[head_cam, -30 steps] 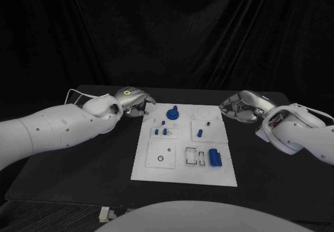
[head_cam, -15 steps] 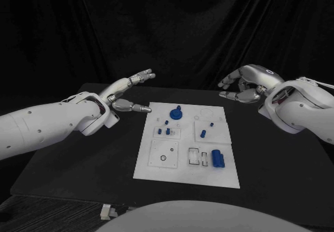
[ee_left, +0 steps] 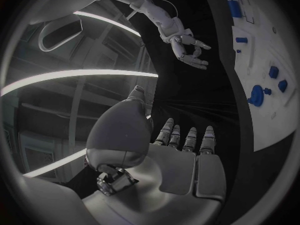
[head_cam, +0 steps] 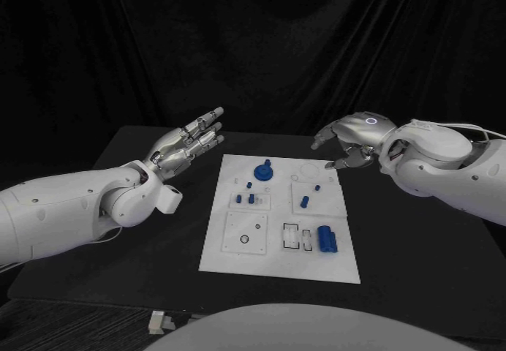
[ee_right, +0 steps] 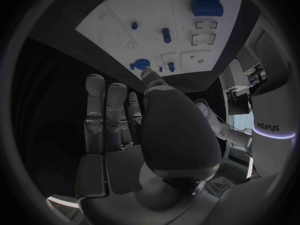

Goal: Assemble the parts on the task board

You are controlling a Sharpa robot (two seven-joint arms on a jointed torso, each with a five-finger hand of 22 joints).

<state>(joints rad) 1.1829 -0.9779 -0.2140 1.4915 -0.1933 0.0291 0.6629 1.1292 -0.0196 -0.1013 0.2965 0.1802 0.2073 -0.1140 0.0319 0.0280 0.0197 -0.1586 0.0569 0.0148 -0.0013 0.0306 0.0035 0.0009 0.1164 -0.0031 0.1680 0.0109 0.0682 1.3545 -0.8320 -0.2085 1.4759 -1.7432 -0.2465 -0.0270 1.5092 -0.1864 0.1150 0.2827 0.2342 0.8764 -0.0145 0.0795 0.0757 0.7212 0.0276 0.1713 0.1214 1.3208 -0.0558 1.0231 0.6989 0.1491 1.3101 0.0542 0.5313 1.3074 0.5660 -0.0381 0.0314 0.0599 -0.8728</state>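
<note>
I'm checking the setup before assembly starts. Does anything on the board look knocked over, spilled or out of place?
Nothing stands out. The task board lies flat on the table, the blue parts sit on it, none off it. The left hand and right hand hover above the table, holding nothing.

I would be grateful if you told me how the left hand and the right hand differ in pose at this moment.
The left hand has its fingers stretched out nearly straight, while the right hand has them curled downward. The left hand is beside the task board, off its left edge; the right hand is above its far right corner. Both hold nothing and touch no blue part.
</note>
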